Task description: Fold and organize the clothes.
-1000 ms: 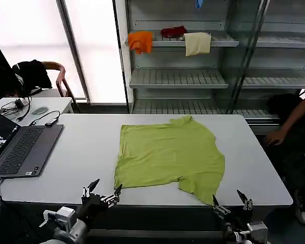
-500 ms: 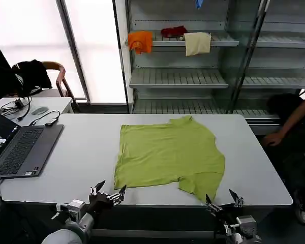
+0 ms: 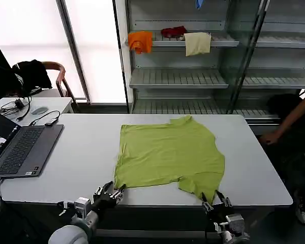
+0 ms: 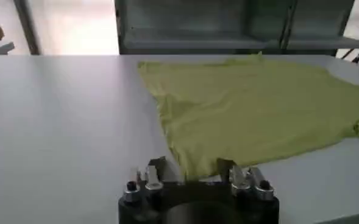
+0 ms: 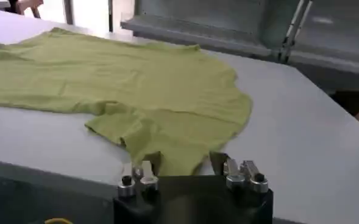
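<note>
Lime-green T-shirt (image 3: 169, 155) spread flat near the middle of the grey table (image 3: 86, 147), collar toward the table's right end, hem along the near-left, one sleeve reaching the near edge; long axis from collar to hem, slightly skewed to the table's edges. Soft, light, limp cotton by the look of it: likely to drape and wrinkle, easy to drag across the smooth top, no stiffness to hold a fold unless laid down flat. Best taken at corners and edges, judging from the layout: hem corner nearest the left gripper (image 3: 109, 193), sleeve tip nearest the right gripper (image 3: 217, 202). Both grippers low at the near table edge, fingers parted, nothing held; hem corner just beyond the left gripper's fingertips (image 4: 156, 170) in the left wrist view, sleeve edge between and beyond the right gripper's (image 5: 188, 163) open fingers.
</note>
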